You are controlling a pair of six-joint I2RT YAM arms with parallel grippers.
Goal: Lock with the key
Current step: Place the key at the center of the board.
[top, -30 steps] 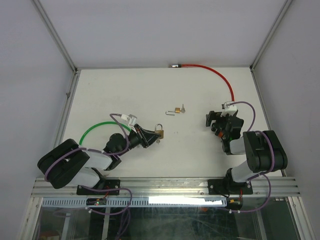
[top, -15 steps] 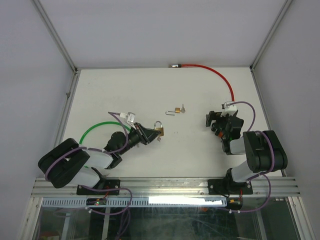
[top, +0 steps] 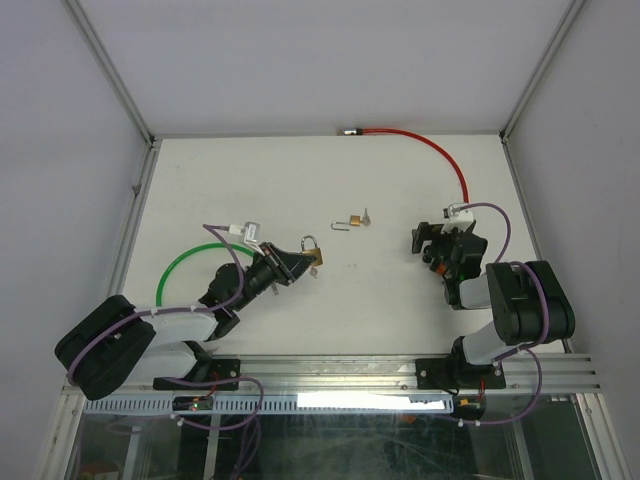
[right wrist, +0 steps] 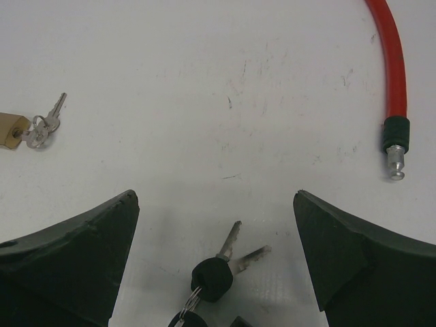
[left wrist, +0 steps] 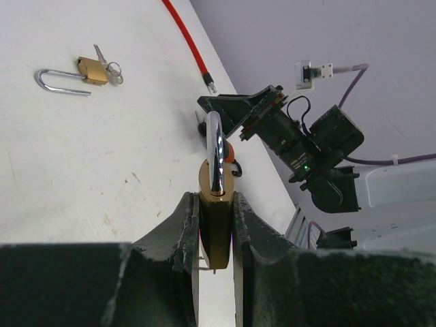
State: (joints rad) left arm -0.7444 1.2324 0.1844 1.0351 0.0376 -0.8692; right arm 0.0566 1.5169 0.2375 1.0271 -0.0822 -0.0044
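Near the middle of the table [top: 250,180], the left gripper [left wrist: 215,199] pinches the stiff, likely slick brass padlock [left wrist: 218,235] by its flat sides, the right gripper [right wrist: 216,199] spread above 2 keys [right wrist: 230,260].

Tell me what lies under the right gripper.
Two keys with black heads on a ring lie on the table between the open right gripper's fingers. The bunch's lower part is cut off by the wrist view's edge; from above the gripper covers only part of it.
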